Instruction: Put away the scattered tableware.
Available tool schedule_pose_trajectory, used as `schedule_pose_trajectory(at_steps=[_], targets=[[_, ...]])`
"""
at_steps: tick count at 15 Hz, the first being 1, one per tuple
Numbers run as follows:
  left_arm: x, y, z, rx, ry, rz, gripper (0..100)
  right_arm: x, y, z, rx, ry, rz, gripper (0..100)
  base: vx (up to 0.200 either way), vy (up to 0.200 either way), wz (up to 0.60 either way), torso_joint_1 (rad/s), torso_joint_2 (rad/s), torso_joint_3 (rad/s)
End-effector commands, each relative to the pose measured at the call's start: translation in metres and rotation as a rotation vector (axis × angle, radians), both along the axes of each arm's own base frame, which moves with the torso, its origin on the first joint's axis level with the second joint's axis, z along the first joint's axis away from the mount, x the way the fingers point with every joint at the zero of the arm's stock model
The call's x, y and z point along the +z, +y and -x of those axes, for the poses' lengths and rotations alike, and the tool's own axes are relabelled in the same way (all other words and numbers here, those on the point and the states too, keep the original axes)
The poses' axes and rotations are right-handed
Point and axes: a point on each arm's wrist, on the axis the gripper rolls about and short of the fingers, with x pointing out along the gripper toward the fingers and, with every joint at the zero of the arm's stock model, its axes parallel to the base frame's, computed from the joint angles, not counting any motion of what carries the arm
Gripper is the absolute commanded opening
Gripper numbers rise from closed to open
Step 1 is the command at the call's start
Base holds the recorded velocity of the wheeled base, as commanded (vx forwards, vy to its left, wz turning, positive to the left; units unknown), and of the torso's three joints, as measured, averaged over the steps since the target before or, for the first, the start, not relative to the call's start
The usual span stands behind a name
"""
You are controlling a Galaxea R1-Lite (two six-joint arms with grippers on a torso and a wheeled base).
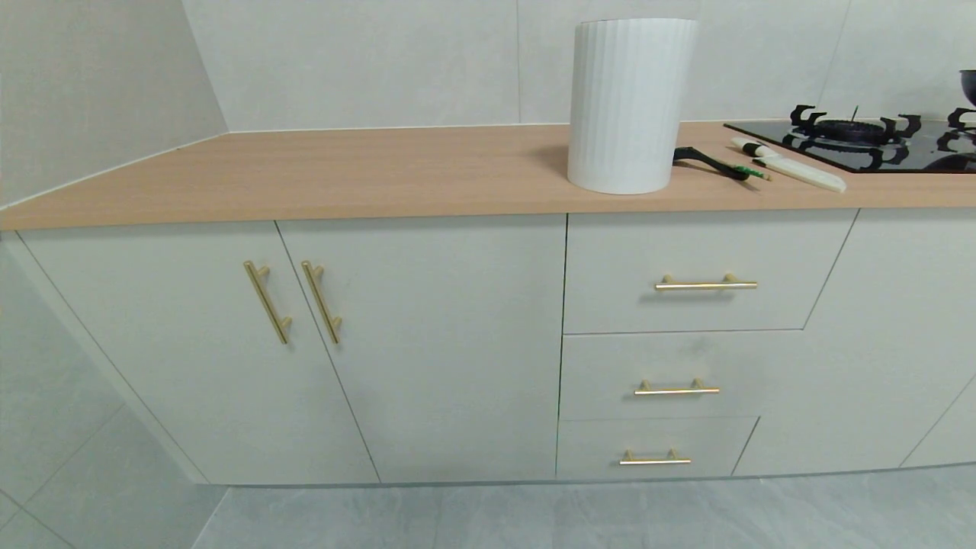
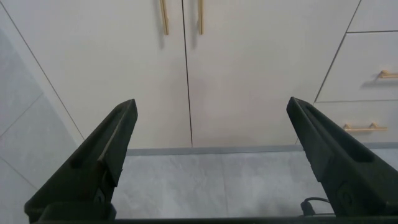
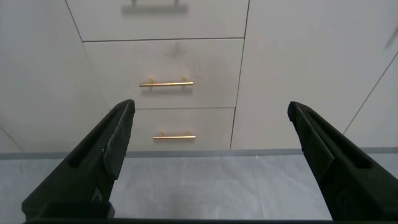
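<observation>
Head view: the wooden worktop (image 1: pixel 343 171) runs across the upper half of the picture. A tall white ribbed canister (image 1: pixel 629 107) stands upright on it at about 1 o'clock from the picture's centre. The scattered tableware lies on the worktop at the canister's 3 o'clock. There is a black-handled utensil (image 1: pixel 709 162) with one end hidden by the canister's side and a thin green stick (image 1: pixel 751 172) just beside it. Farther out lies a long white utensil (image 1: pixel 797 169), lying slantwise, its far end near the edge of the black gas hob (image 1: pixel 862 141). The hob fills the corner at 2 o'clock. Nothing lies on top of the three pieces. The canister stands between them and the bare stretch of worktop toward 10 o'clock. Below the worktop, two pale cabinet doors (image 1: pixel 427 343) carry upright gold handles (image 1: pixel 267 301) at 8 o'clock. A stack of three drawers (image 1: pixel 686 358) with level gold handles sits at 5 o'clock, all shut. Grey tiled floor (image 1: pixel 534 518) lies at 6 o'clock.

Left wrist view: the left hand (image 2: pixel 211 162) hangs low above the floor, its two dark fingers (image 2: pixel 106 155) wide apart with nothing between them. Beyond it are the shut cabinet doors and their seam.

Right wrist view: the right hand (image 3: pixel 211 162) is likewise spread wide and empty, low over the floor. It faces the shut drawers, with the middle drawer handle (image 3: pixel 166 83) and the lowest drawer handle (image 3: pixel 174 136) showing between its fingers (image 3: pixel 106 155).
</observation>
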Motion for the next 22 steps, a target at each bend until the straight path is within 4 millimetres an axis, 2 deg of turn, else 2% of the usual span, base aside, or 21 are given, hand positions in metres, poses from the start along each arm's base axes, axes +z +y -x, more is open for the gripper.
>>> schedule_pose_trajectory(at_steps=[1,3,4,6,12,13,15,19,22], targets=[[0.000,0.000,0.000,0.000,0.002,0.000,100,0.001,0.000,0.000,0.000,-0.004,0.002,100,0.000,0.000,0.00,0.000,0.00,0.000],[0.000,0.000,0.000,0.000,0.000,0.000,100,0.026,0.001,0.006,0.032,-0.120,-0.016,100,0.000,0.000,0.00,0.000,0.00,0.000],[0.000,0.000,0.000,0.000,0.002,0.000,100,0.029,0.001,0.004,0.067,-0.085,-0.015,100,0.000,0.000,0.00,0.000,0.00,0.000],[0.000,0.000,0.000,0.000,0.002,0.000,100,0.034,0.002,-0.012,0.104,0.078,-0.019,100,0.000,0.000,0.00,0.000,0.00,0.000],[0.000,0.000,0.000,0.000,0.002,0.000,100,0.074,0.009,-0.076,0.259,0.399,-0.033,100,0.000,0.000,0.00,0.000,0.00,0.000],[0.000,0.000,0.000,0.000,0.002,0.000,100,0.082,0.012,-0.098,0.285,0.463,-0.030,100,0.000,0.000,0.00,0.000,0.00,0.000],[0.000,0.000,0.000,0.000,0.002,0.000,100,0.085,0.019,-0.128,0.313,0.530,-0.024,100,0.000,0.000,0.00,0.000,0.00,0.000],[0.000,0.000,0.000,0.000,0.000,0.000,100,0.084,0.032,-0.203,0.327,0.618,0.008,100,0.000,0.000,0.00,0.000,0.00,0.000],[0.000,0.000,0.000,0.000,0.002,0.000,100,0.076,0.039,-0.248,0.323,0.684,0.012,100,0.000,0.000,0.00,0.000,0.00,0.000]])
